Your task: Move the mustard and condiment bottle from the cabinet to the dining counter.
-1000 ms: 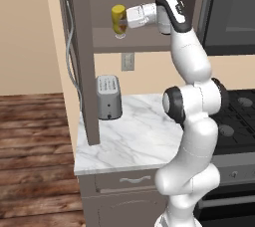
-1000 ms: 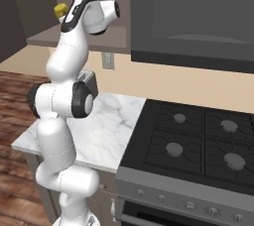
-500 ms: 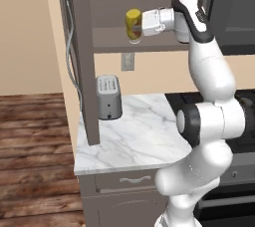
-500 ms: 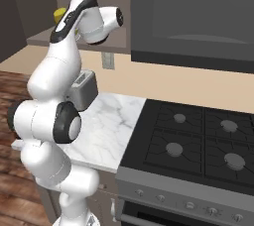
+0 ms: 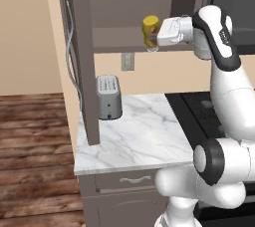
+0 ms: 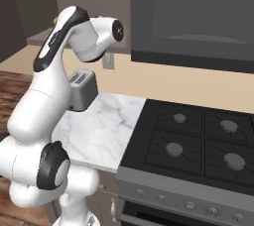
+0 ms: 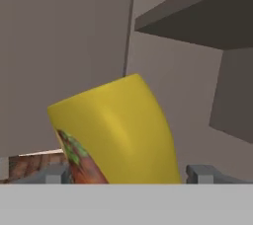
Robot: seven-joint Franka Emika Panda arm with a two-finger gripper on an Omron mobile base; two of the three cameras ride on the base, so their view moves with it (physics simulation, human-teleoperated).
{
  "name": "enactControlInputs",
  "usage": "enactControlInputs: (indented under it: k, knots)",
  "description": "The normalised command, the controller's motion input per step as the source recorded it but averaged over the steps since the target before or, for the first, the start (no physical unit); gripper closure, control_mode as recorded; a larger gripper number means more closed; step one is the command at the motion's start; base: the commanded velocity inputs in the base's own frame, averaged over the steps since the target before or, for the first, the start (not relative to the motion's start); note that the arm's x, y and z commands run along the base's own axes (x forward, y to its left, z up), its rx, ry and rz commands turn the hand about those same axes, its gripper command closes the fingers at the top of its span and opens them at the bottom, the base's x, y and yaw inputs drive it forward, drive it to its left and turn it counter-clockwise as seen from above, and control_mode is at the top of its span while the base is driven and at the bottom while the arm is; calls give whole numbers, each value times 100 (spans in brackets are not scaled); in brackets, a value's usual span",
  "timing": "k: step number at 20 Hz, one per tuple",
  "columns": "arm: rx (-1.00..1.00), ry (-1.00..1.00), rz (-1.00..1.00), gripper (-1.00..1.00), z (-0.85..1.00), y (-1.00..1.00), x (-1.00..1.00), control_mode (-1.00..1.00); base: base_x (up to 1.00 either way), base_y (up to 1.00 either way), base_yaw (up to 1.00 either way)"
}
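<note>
The mustard (image 5: pixel 150 27), a squat yellow bottle, hangs tilted in the air just above the front edge of the cabinet's lower shelf (image 5: pixel 117 41). My gripper (image 5: pixel 156 35) reaches in from the right and is shut on it. In the hand view the mustard (image 7: pixel 118 130) lies slanted between my two fingertips (image 7: pixel 53 174), with a red and green label patch low on its left. The cabinet's open door (image 5: pixel 82 56) stands edge-on at the left, its silver handle (image 5: pixel 69 47) curving down it. The condiment bottle and the dining counter are out of view.
A silver toaster (image 5: pixel 108 96) (image 6: pixel 82 88) stands on the small marble worktop (image 5: pixel 139 139) below the cabinet. A black gas cooktop (image 6: pixel 198 141) lies to the right, under a dark hood (image 6: pixel 193 17). A wall outlet (image 5: pixel 128 61) sits under the shelf.
The arm has swung right and drawn back, carrying the mustard from deeper in the cabinet's left side out toward the shelf's front edge. Toaster and worktop have stayed put.
</note>
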Motion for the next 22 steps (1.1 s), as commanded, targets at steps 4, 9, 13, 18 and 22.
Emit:
enactControlInputs:
  k: [4, 9, 13, 18, 22]
  knots:
    - [0, 2, -16, 100, -11, -38, -68, -100, 0, 0, 0]
    - [0, 3, -13, 100, -26, -36, -65, -100, 0, 0, 0]
    - [0, 2, -10, 100, -31, -35, -69, -100, 0, 0, 0]
    - [0, 1, -9, 100, -31, -35, -71, -100, 0, 0, 0]
    - [0, 0, -9, 100, -29, -33, -71, -100, 0, 0, 0]
